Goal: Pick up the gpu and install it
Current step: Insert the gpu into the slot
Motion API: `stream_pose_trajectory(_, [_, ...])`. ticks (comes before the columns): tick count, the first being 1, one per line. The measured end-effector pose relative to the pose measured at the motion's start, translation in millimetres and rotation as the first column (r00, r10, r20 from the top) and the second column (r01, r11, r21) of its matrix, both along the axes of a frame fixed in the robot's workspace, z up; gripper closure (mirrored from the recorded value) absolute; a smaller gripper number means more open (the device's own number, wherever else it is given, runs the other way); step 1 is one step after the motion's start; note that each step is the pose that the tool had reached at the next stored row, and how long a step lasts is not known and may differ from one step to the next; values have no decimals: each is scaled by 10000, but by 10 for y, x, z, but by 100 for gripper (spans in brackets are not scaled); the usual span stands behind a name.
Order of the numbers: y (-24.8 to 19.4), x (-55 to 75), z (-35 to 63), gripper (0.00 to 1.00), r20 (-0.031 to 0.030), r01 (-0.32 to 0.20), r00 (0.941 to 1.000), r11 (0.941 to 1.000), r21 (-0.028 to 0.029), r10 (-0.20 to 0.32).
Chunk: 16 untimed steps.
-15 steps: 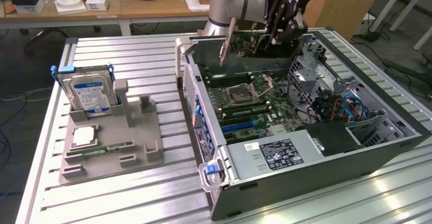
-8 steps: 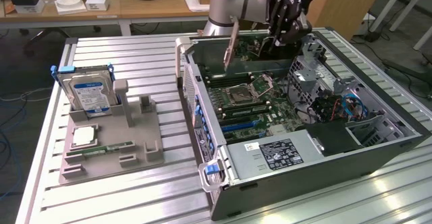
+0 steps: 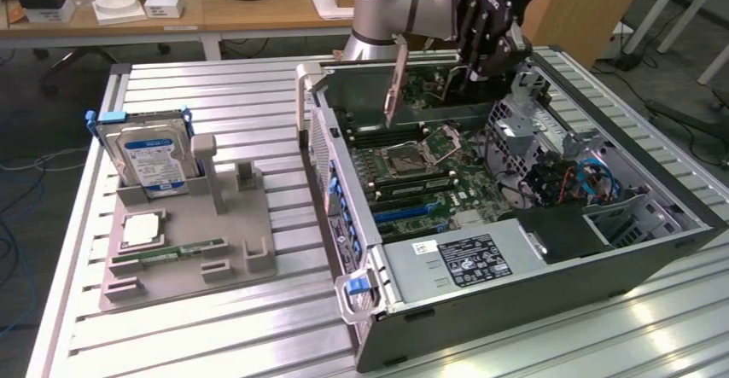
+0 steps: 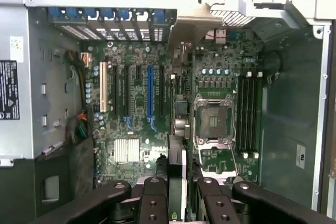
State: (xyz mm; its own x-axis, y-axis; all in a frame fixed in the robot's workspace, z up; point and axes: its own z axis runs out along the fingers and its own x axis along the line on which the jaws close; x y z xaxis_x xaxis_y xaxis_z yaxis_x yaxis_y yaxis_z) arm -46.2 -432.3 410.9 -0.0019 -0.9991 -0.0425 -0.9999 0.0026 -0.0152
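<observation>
Exterior view shows my arm (image 3: 387, 2) over the far end of the open computer case (image 3: 638, 250). The jaws are closed on the gpu (image 3: 439, 79), which hangs on its edge above the motherboard (image 3: 456, 173) and does not touch it. Its silvery bracket (image 3: 394, 84) is on the end toward the exterior view's left, near the case wall with the blue clips (image 3: 338, 199).

The power supply (image 3: 456, 263) carries a black-and-white label, but I cannot read the writing. It is the same for the blue label of the hard drive (image 3: 154, 156), which stands in the grey holder (image 3: 228, 224) on the desk (image 3: 228, 88).

From the wrist view, the card is edge-on between the fingers (image 4: 155, 203). It is above the board between the blue slots (image 4: 150, 95) and the CPU socket (image 4: 212, 121), with free room on both sides.
</observation>
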Motion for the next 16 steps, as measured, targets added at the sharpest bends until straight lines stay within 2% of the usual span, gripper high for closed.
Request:
stream_pose_trajectory(2, [1, 0, -3, 73, 103, -167, 9998, 9999, -1, 167])
stream_pose_trajectory(4, [1, 1, -7, 73, 157, -346, 9993, 9994, -2, 346])
stream_pose_trajectory(16, [0, 3, -11, 73, 164, -860, 9962, 9963, -4, 859])
